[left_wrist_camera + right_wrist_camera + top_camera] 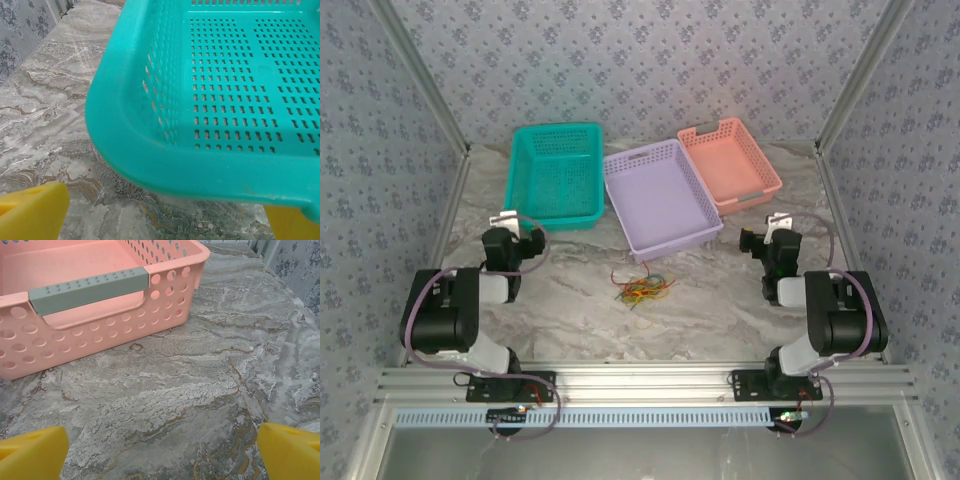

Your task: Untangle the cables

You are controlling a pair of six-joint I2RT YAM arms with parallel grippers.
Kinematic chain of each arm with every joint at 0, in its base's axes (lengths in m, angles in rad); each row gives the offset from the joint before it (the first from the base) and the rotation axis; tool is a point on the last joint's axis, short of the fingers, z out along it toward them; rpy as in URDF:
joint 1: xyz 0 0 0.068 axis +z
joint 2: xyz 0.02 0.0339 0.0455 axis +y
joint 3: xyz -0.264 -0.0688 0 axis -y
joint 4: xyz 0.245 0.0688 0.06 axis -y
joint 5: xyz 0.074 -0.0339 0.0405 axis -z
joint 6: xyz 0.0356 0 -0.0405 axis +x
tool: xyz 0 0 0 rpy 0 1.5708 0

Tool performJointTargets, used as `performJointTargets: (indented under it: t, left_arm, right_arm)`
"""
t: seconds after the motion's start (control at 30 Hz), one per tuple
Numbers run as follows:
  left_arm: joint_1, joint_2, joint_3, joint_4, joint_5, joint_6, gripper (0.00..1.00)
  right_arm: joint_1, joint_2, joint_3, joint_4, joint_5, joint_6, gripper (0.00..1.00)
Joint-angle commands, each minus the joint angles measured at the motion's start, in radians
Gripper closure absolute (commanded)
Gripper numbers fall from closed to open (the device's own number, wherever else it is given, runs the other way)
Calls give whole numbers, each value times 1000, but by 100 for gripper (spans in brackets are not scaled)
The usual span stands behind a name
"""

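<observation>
From above, the cables (642,291) lie clumped on the worktop (720,300) just before the purple basket (660,200). They stretch left-right, about midway between left hand (517,232) and right hand (768,235), with bare room all round.

Left wrist: fingers (32,212) spread, empty, facing the teal basket (130,150).

Right wrist: fingers (30,452) spread, empty, pink basket (165,300) ahead.

Cables (642,291) too small, strands indistinct. Teal basket (150,170) cut off top + R edge; pink basket (200,255) cut off L/top.
</observation>
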Motion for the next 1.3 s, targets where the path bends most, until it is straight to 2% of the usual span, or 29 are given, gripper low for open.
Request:
performJointTargets:
  t: [0.0, 0.7, 0.73, 0.77, 0.8, 0.83, 0.87, 0.9, 0.93, 0.97, 1.03, 1.13, 1.17, 1.23, 1.27]
  left_arm:
    - [-2, -8, 22, 4, 17, 9, 1]
    - [-3, -8, 22, 4, 16, 10, 1]
    - [-3, -8, 22, 4, 17, 10, 1]
    - [-3, -8, 18, 8, 18, 11, 1]
    - [-2, -23, 5, 29, 33, 18, 1]
    - [-5, -78, -23, 35, 45, 24, 1]
    - [-17, -157, -45, -2, 16, 24, 1]
    - [-30, -236, -48, -58, -28, 17, 1]
    - [-37, -322, -41, -127, -41, 10, 1]
    - [-39, -404, -28, -182, -32, -14, 1]
    - [-69, -540, 20, -273, -16, -7, 1]
    - [-162, -675, 219, -521, -59, 39, 1]
    - [-200, -689, 310, -628, -109, 12, 1]
    - [-230, -673, 546, -973, -229, -249, 1]
    - [-226, -654, 649, -1170, -279, -464, 1]
  right_arm:
    - [-5, 9, 24, 8, 13, -9, 1]
    - [-5, 10, 22, 10, 14, -10, 1]
    - [-1, 7, 20, 16, 25, -10, 1]
    - [17, -13, 24, 3, 120, 2, 1]
    - [14, -39, 18, -43, 111, 35, 1]
    - [2, -42, -4, 22, 91, 18, 1]
    - [-1, -57, -18, 33, 90, 21, 1]
    - [13, -82, -34, 53, 140, 15, 1]
    - [38, -145, -37, -4, 236, 29, 1]
    - [45, -224, -26, -66, 279, 37, 1]
    - [47, -361, 21, -200, 306, 73, 1]
    - [55, -592, 220, -510, 283, 129, 1]
    - [58, -633, 329, -658, 270, 182, 1]
    - [42, -639, 537, -923, 153, 363, 1]
    - [23, -623, 627, -1039, 18, 449, 1]
